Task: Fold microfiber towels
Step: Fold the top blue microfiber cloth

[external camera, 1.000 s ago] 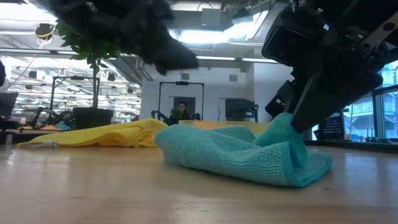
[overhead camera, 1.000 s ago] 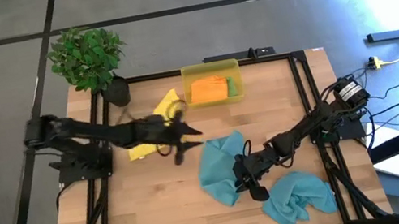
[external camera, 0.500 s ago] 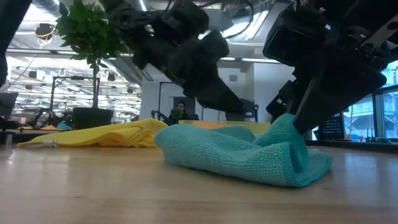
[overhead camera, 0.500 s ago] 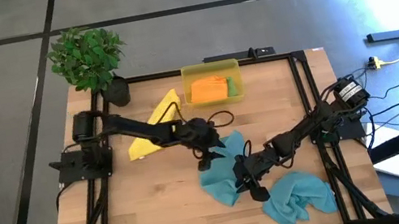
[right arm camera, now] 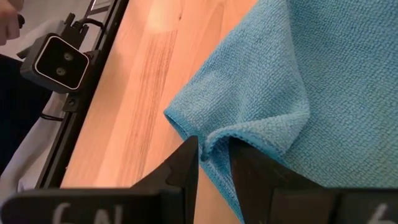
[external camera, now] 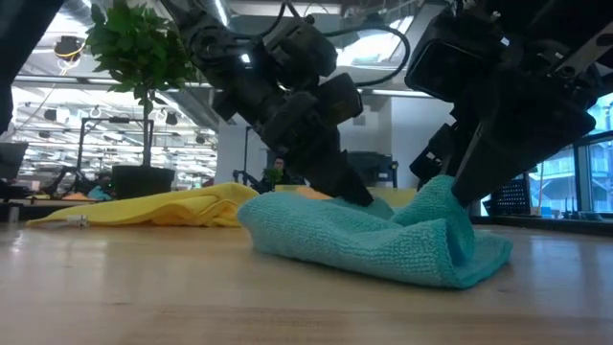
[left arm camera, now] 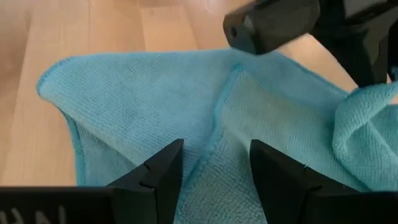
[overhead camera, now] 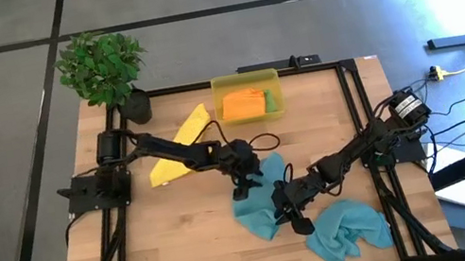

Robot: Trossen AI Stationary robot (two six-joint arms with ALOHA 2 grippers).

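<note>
A teal microfiber towel (overhead camera: 255,205) lies crumpled on the table's middle. My right gripper (right arm camera: 211,158) is shut on its near edge. My left gripper (left arm camera: 214,165) is open, tipped down over the towel's far part, one finger on each side of a hemmed edge (left arm camera: 217,118) that runs across the cloth. A second teal towel (overhead camera: 351,230) lies bunched at the near right. A yellow towel (overhead camera: 173,146) lies flat at the far left. Orange and green towels sit in the yellow bin (overhead camera: 245,80). My left gripper has its fingertips (external camera: 359,196) down at the teal towel's top surface; I cannot tell whether they touch it. My right gripper pinches a bunched fold of the towel's hemmed edge (right arm camera: 214,140) between its two fingers, slanting down. That fold is raised into a peak (external camera: 436,192); the rest lies on the table.
A potted plant (overhead camera: 103,67) stands at the far left corner. A black frame (overhead camera: 358,108) borders the table, and a small camera (right arm camera: 59,62) sits at its near edge. Bare wood (overhead camera: 174,237) lies left of the teal towel.
My left gripper has travelled from above the yellow towel toward the table's right edge and down, tipping its fingers lower, until it stands at the teal towel's far part. The right gripper and both teal towels have kept still.
</note>
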